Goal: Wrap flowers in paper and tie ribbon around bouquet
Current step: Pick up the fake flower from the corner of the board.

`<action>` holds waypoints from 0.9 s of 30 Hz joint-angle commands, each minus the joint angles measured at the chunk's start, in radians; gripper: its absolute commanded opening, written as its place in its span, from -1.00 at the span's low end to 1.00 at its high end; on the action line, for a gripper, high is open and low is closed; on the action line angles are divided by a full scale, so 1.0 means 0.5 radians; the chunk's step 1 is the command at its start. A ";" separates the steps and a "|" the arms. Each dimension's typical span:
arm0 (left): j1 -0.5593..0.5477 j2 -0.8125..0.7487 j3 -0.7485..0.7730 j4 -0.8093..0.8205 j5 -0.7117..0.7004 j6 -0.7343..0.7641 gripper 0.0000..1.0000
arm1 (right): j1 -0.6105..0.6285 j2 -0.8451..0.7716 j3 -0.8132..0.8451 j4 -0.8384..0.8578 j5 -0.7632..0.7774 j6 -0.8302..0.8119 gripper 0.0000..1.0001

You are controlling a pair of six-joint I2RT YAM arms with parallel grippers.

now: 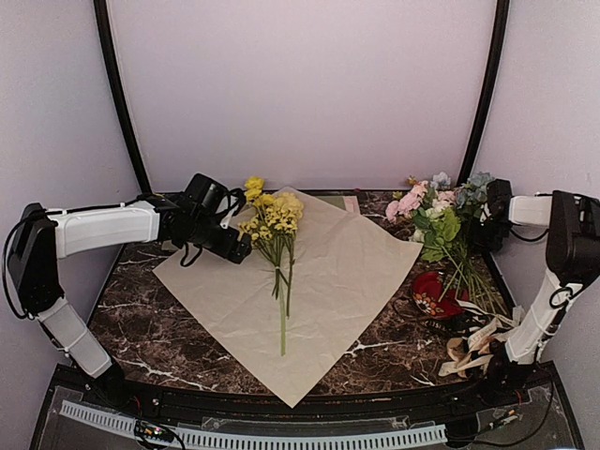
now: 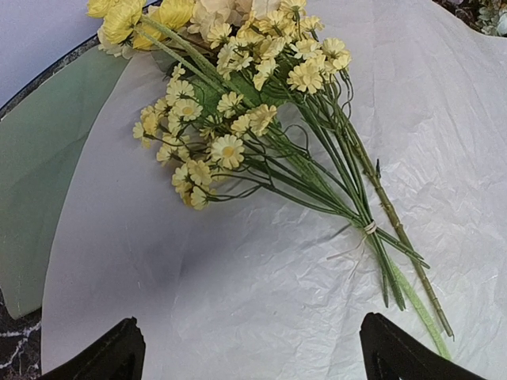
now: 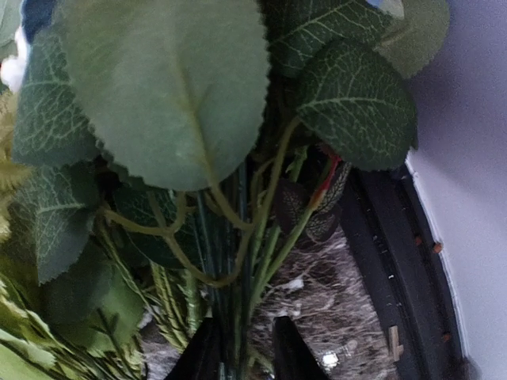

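Item: yellow flowers (image 1: 275, 225), lying on the paper (image 1: 356, 272) just ahead of my left gripper (image 1: 236, 246), whose fingers stood spread and empty. I judged them light, springy, blossoms fragile; best taken at the tied stalks. Long axis ran heads away, stalks toward me. My right gripper (image 3: 240, 348) was pinching stems of the leafy bunch (image 1: 436, 225).

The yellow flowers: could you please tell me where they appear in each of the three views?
Top external: the yellow flowers lie left of centre on the paper, heads toward the far wall.
Left wrist: they fill the upper middle, stalks running down to the right.
Right wrist: not in view; only green leaves.
Shared landmark: the pale tie around the stalks.
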 commanded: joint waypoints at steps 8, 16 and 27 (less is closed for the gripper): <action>0.009 0.024 0.058 -0.044 -0.006 0.022 0.95 | -0.006 -0.079 0.170 -0.019 0.079 -0.176 -1.00; 0.010 0.028 0.060 -0.044 -0.009 0.022 0.95 | 0.007 -0.403 0.217 0.063 0.270 -0.258 -1.00; 0.010 0.023 0.060 -0.044 0.009 0.019 0.95 | 0.080 -1.033 -0.088 0.869 0.478 -0.519 -1.00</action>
